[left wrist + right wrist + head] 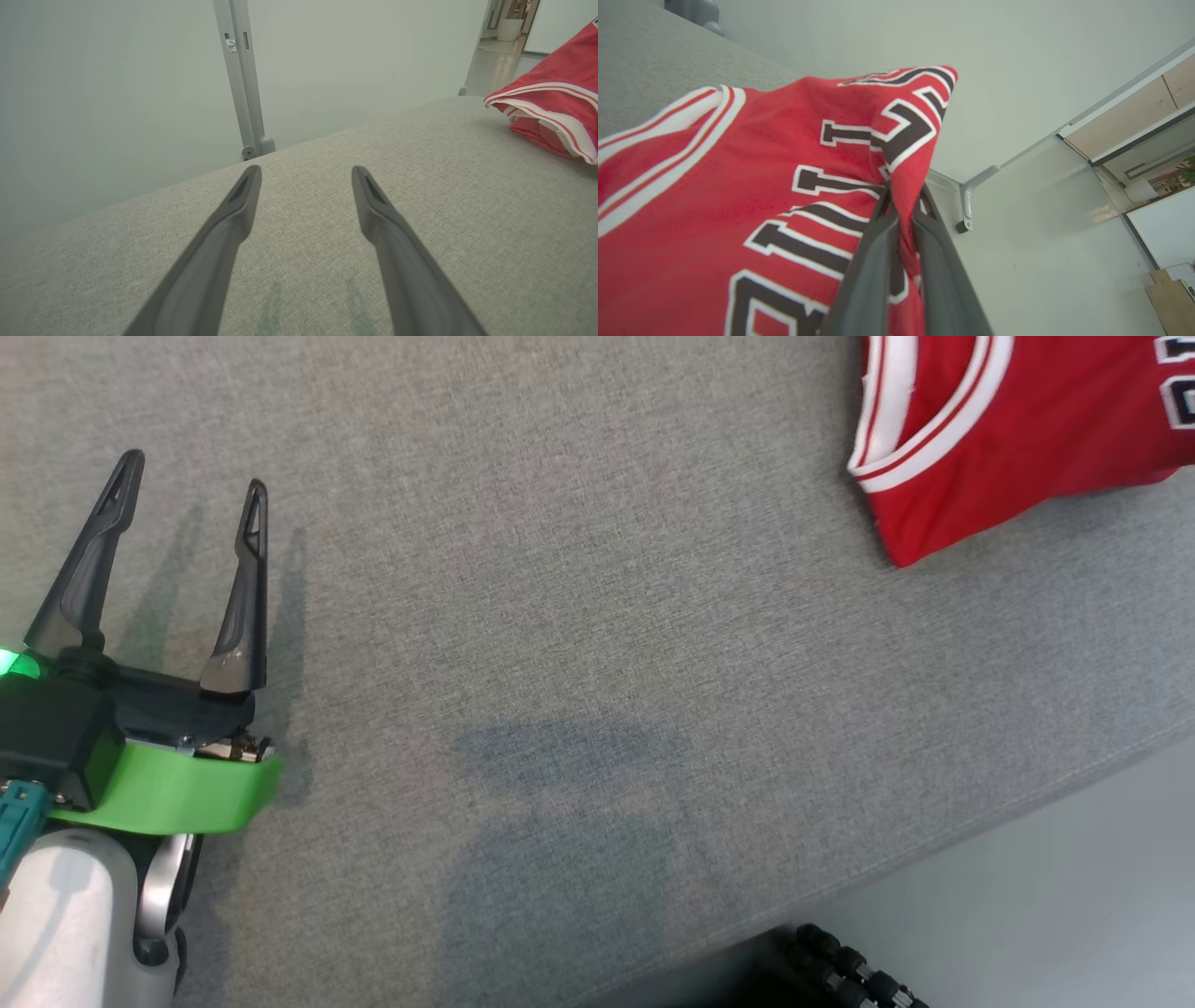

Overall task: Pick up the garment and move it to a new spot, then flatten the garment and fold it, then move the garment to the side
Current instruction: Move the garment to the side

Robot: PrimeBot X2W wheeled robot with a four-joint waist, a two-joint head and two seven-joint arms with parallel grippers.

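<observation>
Right claw [903, 201]: jaws nearly closed, pinching a raised fold of the red jersey [738, 186], a soft knit with white-striped trim and dark, white-edged lettering. The cloth peaks above the fingertips and drapes away from the pinch. The grip sits beside the lettering, not at a hem. Judgement: this hold suits carrying, not spreading.

Left claw [194, 476]: jaws spread fully, nothing between them, poised over the bare grey woven-fabric worktop [560, 616], well apart from the jersey. Probably parked clear so it cannot snag the cloth.

Jersey position: far right corner of the head view. Its lower part appears to rest on the worktop, with a trimmed opening facing the left claw.

Edges and room: the worktop's near edge [934, 859] runs diagonally at lower right, with pale floor [1074, 896] beyond it. A broad bare stretch lies between the left claw and the jersey, which looks like ample room for setting down and flattening. Dragging rightward risks cloth slipping over the edge.
</observation>
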